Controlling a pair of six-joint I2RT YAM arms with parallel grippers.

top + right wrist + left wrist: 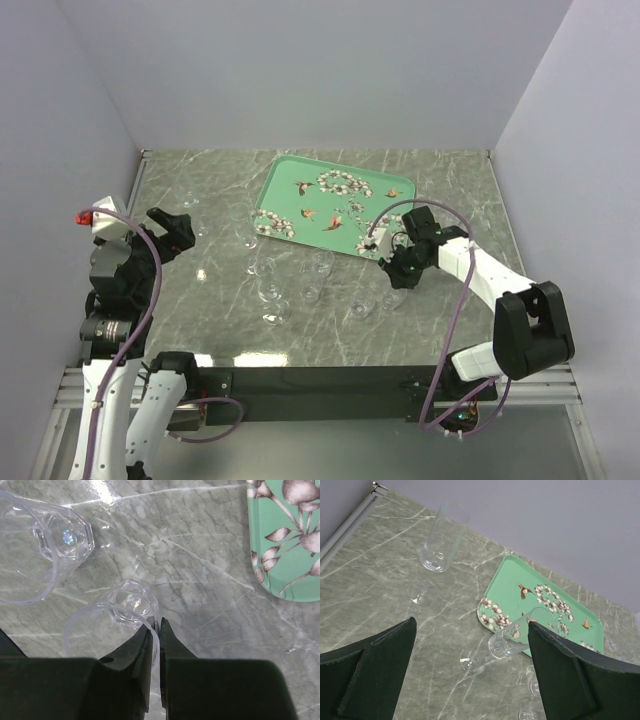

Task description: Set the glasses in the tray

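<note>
The right end effector (156, 630) is pinching the rim of a small clear faceted glass (122, 605) on the grey marble tabletop (450, 190). Other clear glasses (275, 295) are clustered at its 9 o'clock. The left end effector (472, 625) is spread. The mint-green rectangular tray with white blossoms (335, 205) lies at 12 o'clock from the cluster.

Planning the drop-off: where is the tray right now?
In the top external view the tray lies on the table, far middle and slightly right, its near right corner just beyond the right gripper.

No text, label, brand or number could be read in any view; the tray (287, 190) carried only printed blossoms and birds.
</note>
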